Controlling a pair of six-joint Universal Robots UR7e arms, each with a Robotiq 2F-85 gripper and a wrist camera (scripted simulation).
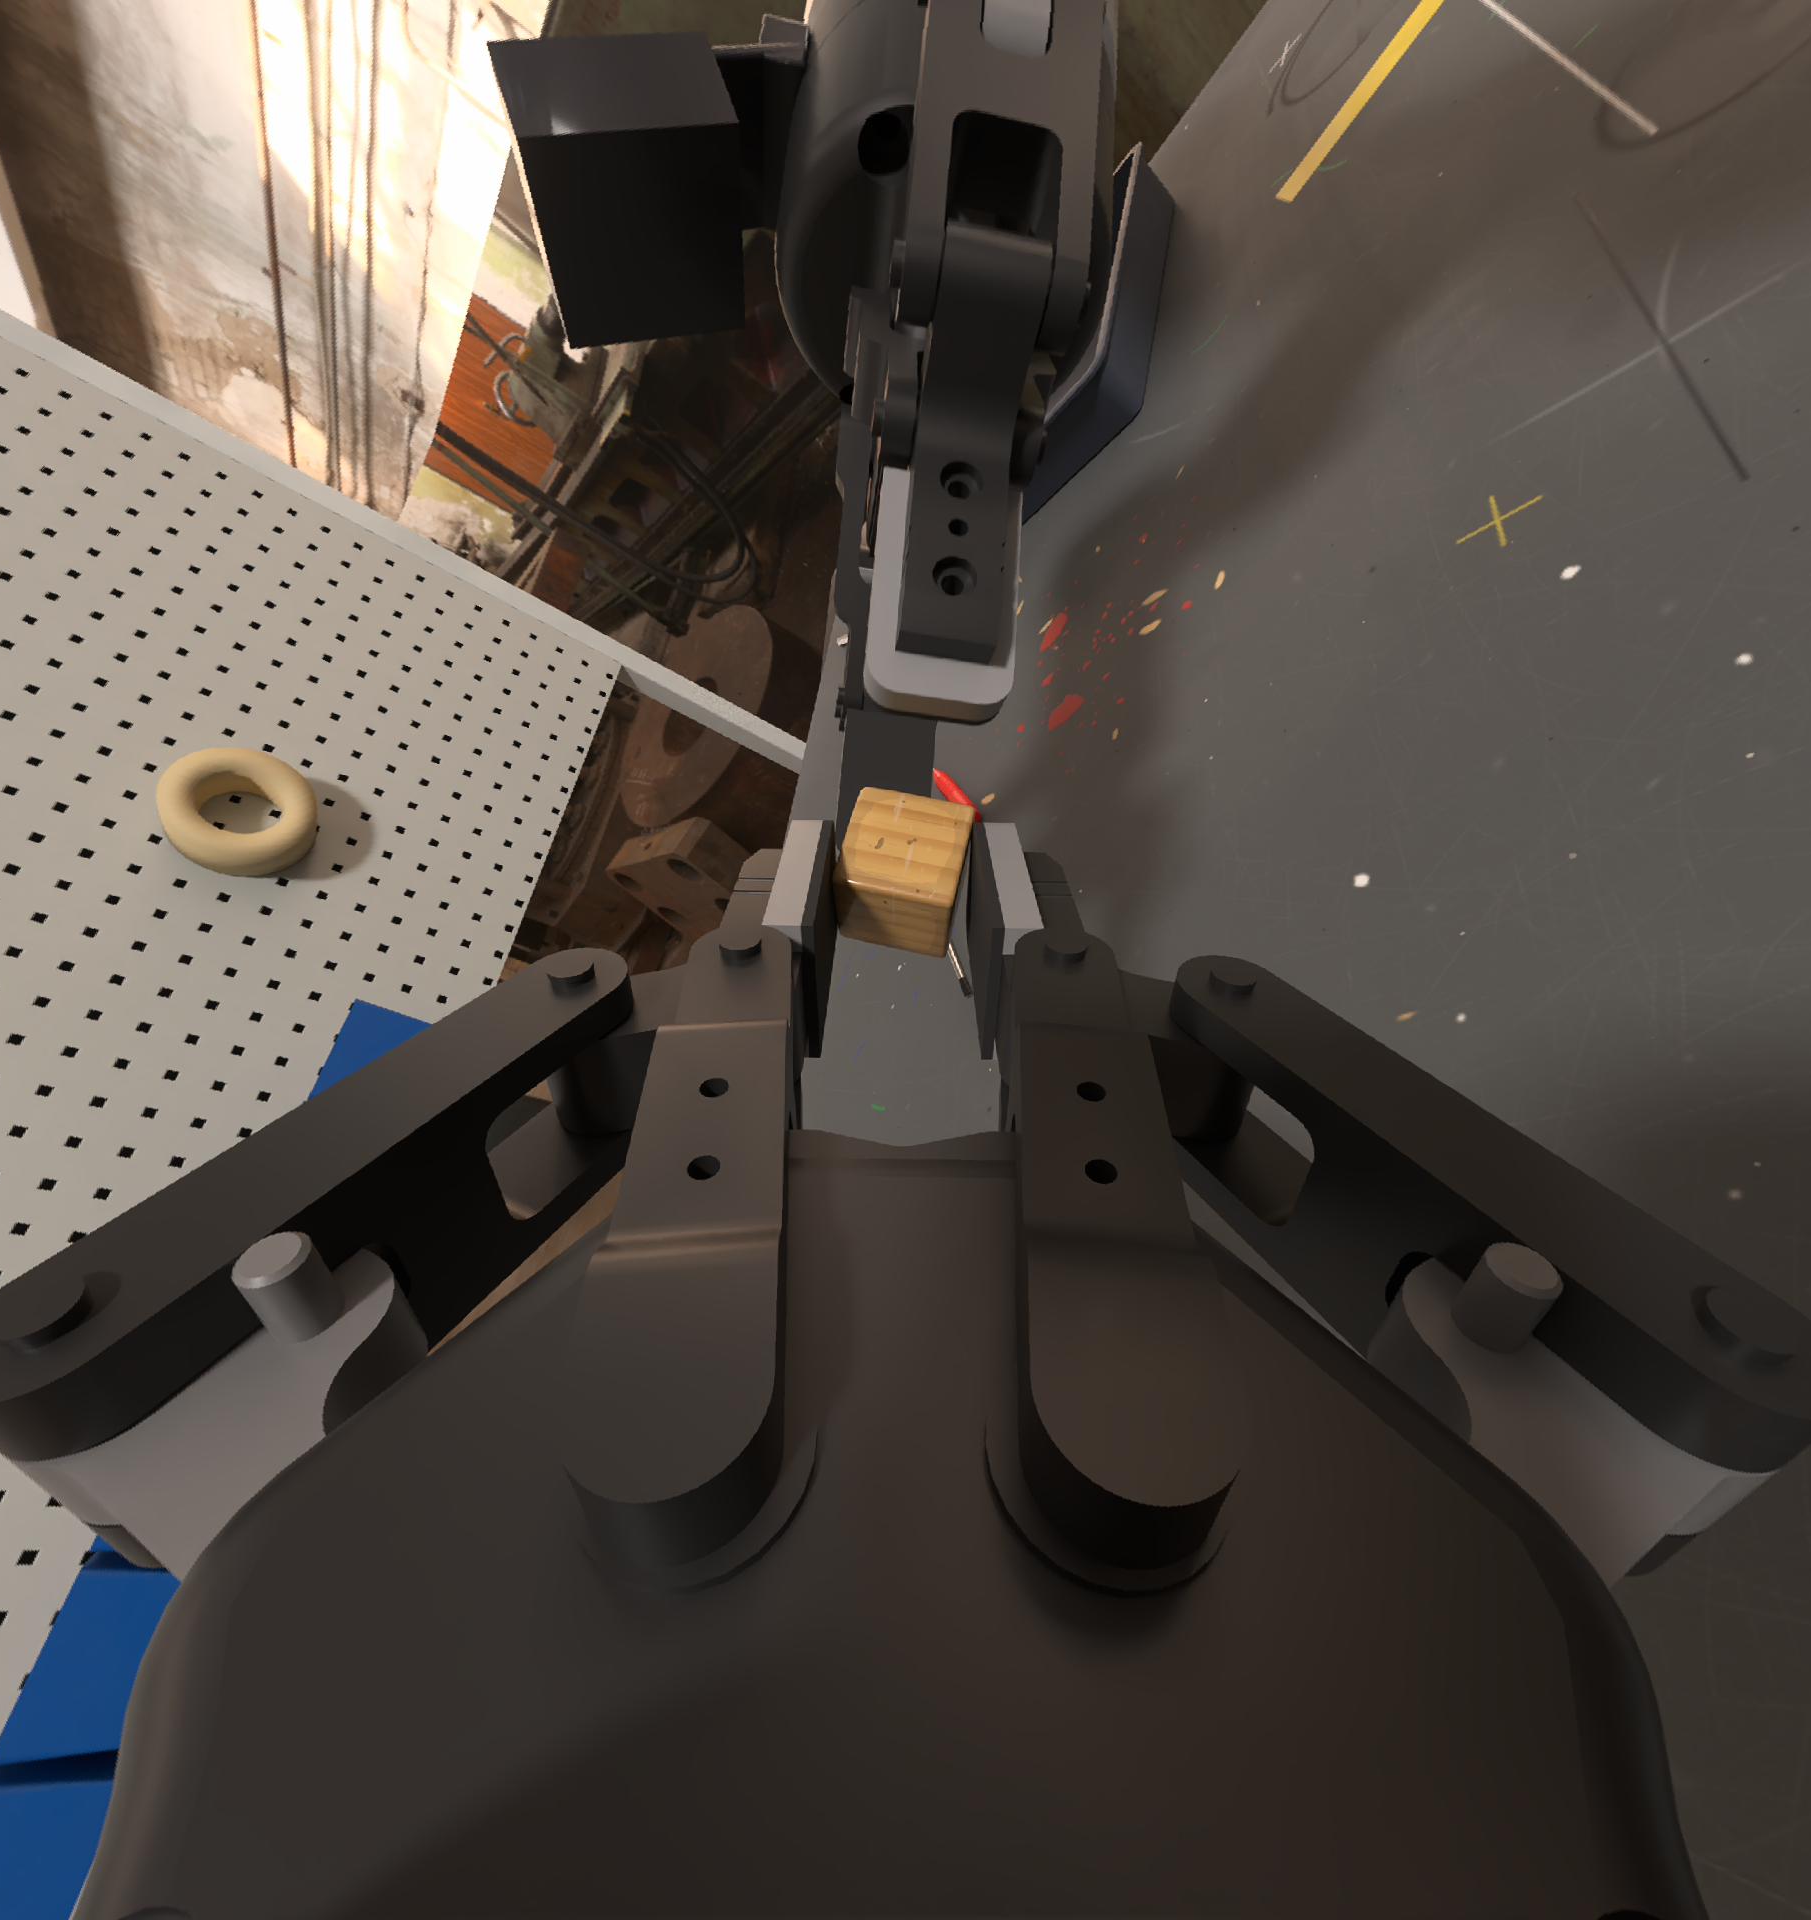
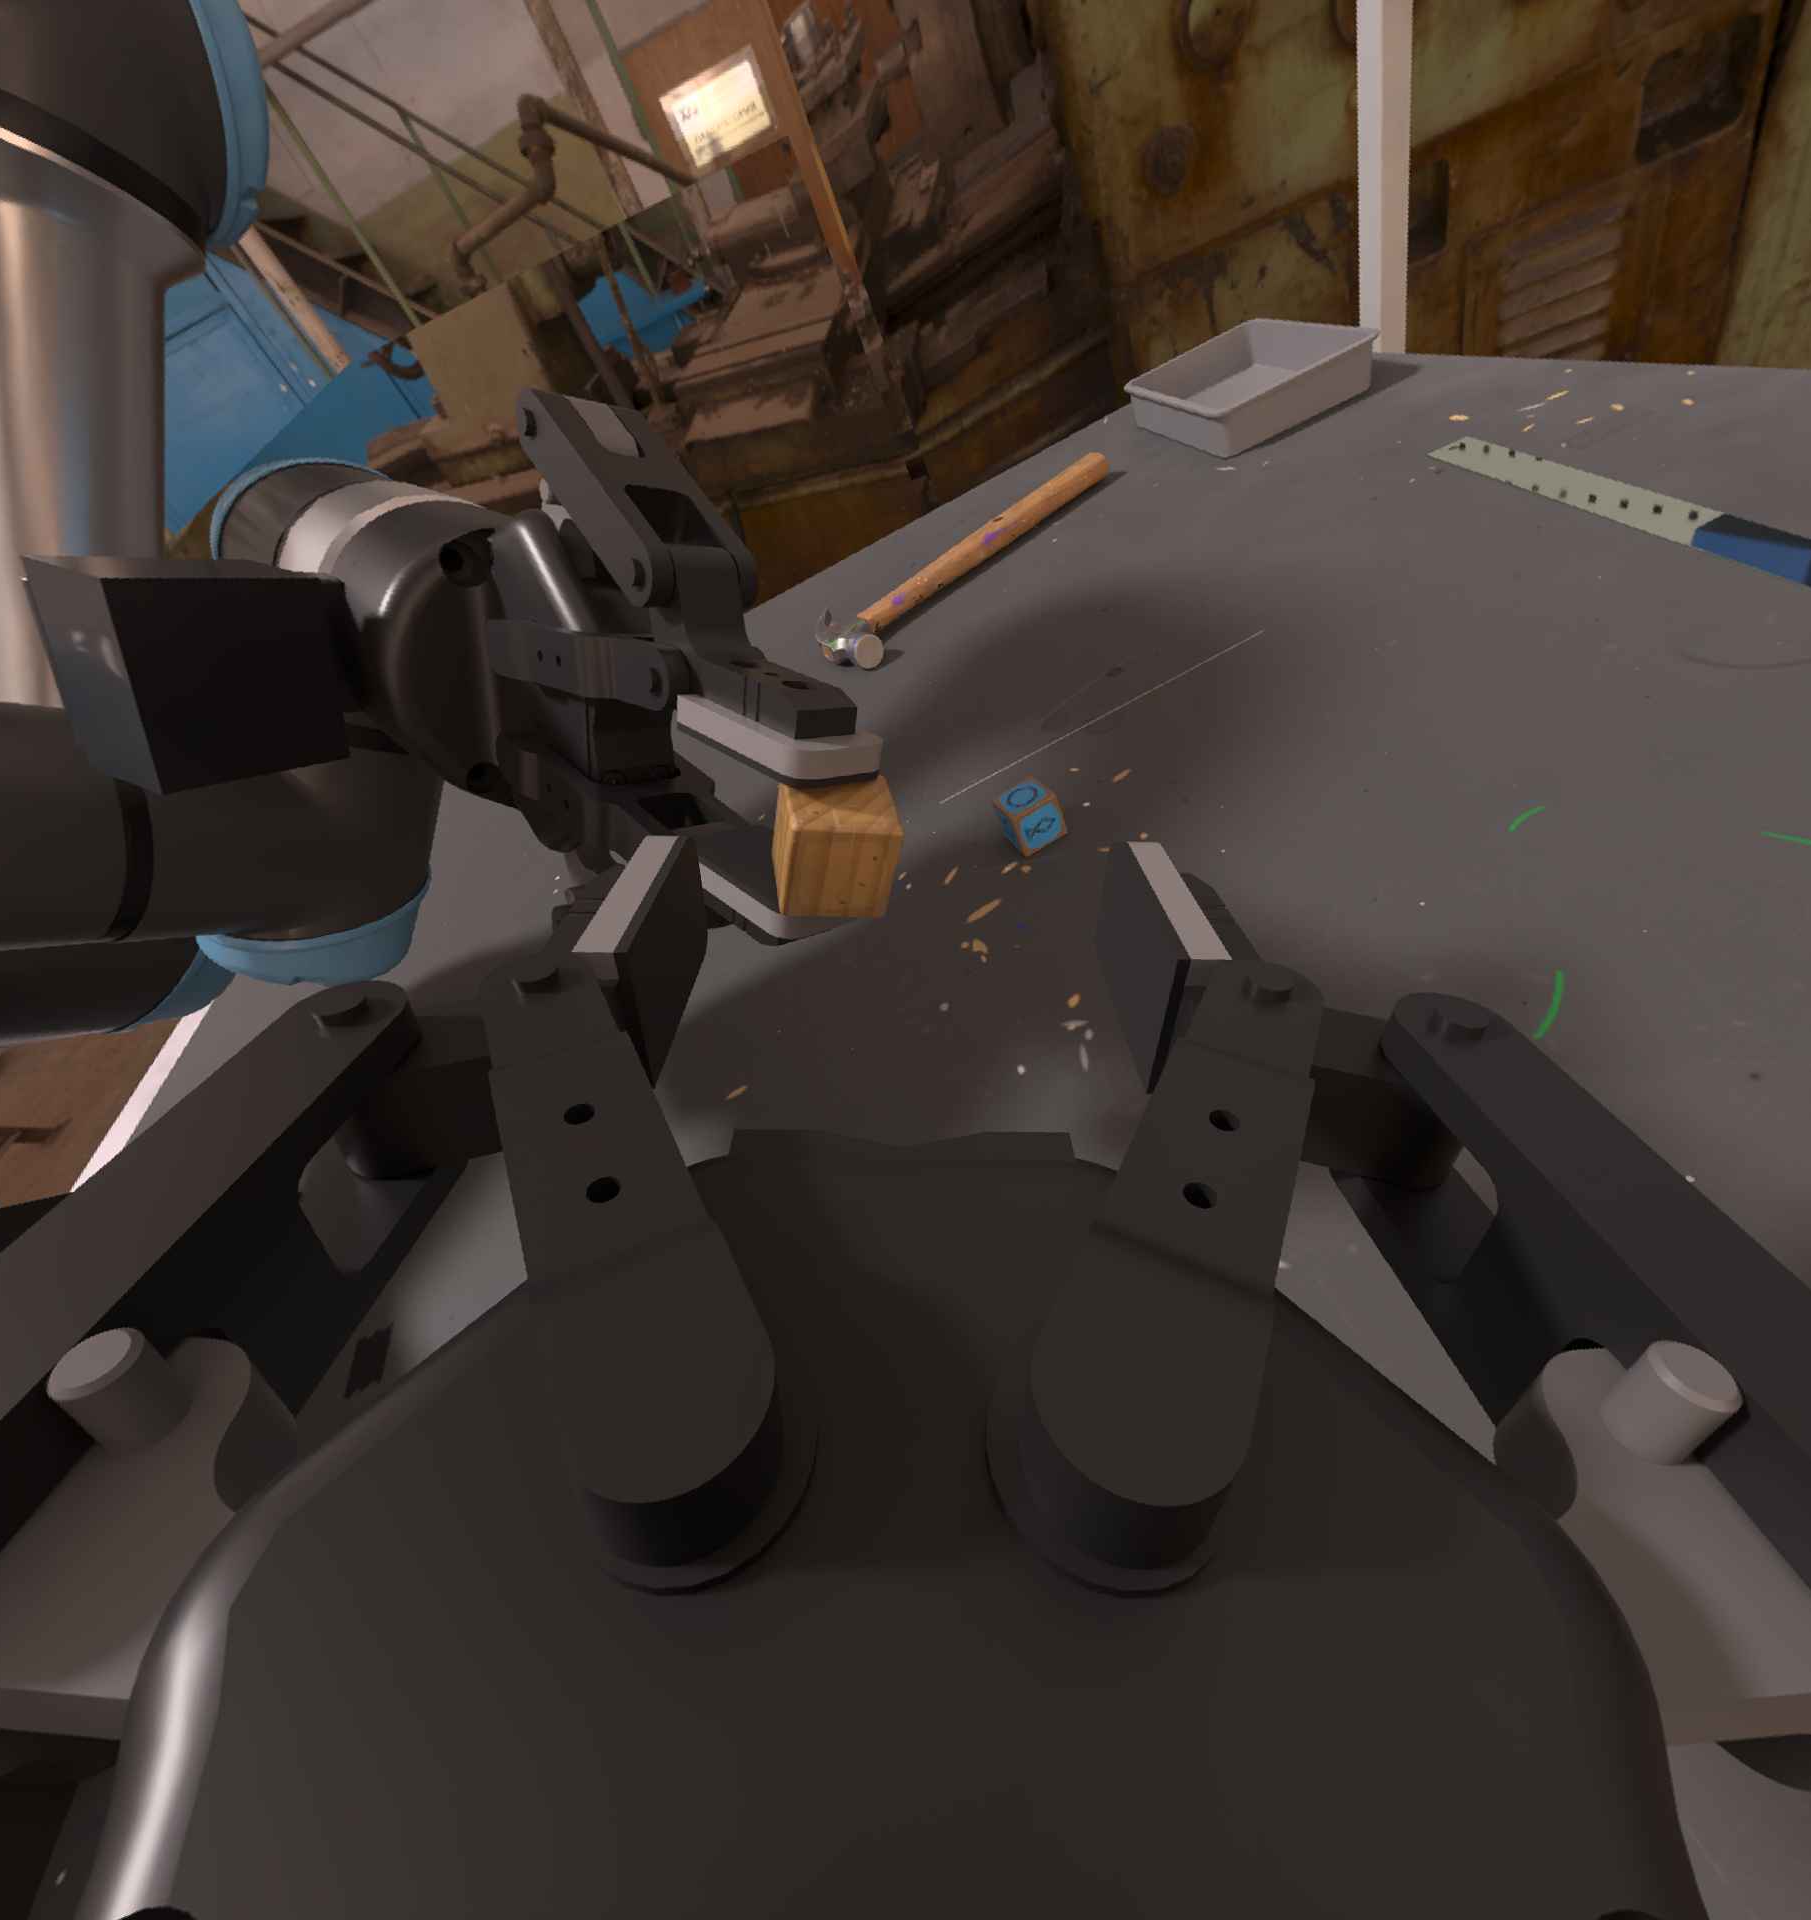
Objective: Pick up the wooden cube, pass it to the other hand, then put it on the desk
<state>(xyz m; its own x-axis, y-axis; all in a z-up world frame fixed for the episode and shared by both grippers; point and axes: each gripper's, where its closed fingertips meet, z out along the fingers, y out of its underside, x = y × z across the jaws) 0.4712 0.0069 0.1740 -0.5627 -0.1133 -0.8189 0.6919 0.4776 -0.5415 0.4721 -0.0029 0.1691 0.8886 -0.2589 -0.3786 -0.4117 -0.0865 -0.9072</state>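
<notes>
Only right wrist view shows hammer (image 2: pixel 968 556), tray (image 2: pixel 1256 384).

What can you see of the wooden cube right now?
The wooden cube is a small light-brown block with visible grain, rounded edges and a few dark specks. It is held off the desk, clamped between the left gripper's grey pads on two opposite faces. The right gripper is open, its fingers not touching it; the cube sits left of centre in its gap.

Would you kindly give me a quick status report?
Left gripper shut on wooden cube, held above desk. Right gripper open, beside cube. Right gripper holds nothing.
</notes>
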